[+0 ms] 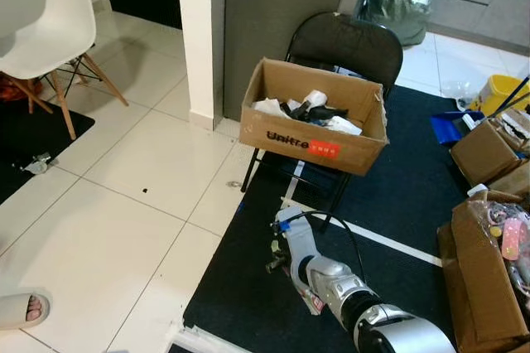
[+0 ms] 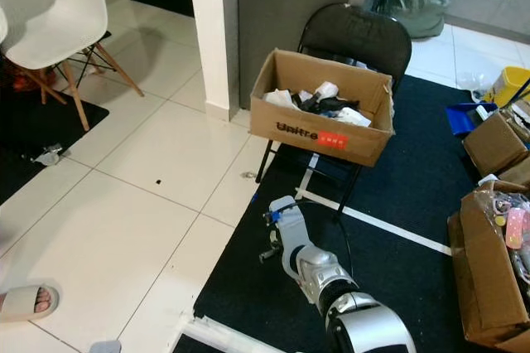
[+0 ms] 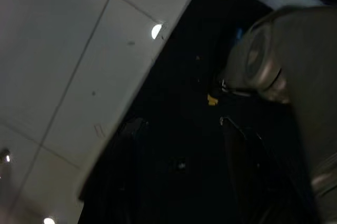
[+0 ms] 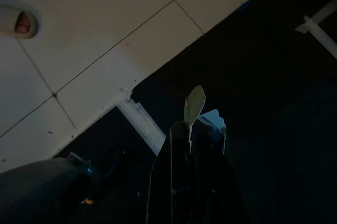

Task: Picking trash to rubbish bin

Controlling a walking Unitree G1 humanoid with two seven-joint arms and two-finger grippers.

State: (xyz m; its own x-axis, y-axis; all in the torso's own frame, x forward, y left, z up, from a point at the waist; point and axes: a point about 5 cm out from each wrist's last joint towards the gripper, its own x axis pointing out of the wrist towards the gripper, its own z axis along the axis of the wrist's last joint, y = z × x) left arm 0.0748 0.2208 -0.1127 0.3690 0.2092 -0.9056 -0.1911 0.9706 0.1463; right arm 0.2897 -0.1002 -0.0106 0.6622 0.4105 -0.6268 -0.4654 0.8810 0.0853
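An open cardboard box point(image 1: 313, 144) printed "Unitree" rests on a black folding chair point(image 1: 348, 38) and holds white and black scraps point(image 1: 310, 108). My right arm reaches out low over the dark mat in front of the chair, its gripper point(image 1: 275, 263) hanging below the wrist. In the right wrist view that gripper point(image 4: 192, 129) is shut on a pale scrap of trash point(image 4: 195, 103) that sticks out past the fingertips, above the mat's taped edge. A small crumpled piece point(image 1: 37, 162) lies on the edge of a black mat at the far left. My left arm is moving in a dark view.
A white chair point(image 1: 50, 21) stands at the left and a white pillar point(image 1: 199, 38) beside the box. Open cardboard boxes point(image 1: 489, 270) and a yellow bucket point(image 1: 501, 92) crowd the right. A person's sandalled foot point(image 1: 21, 310) is at the lower left.
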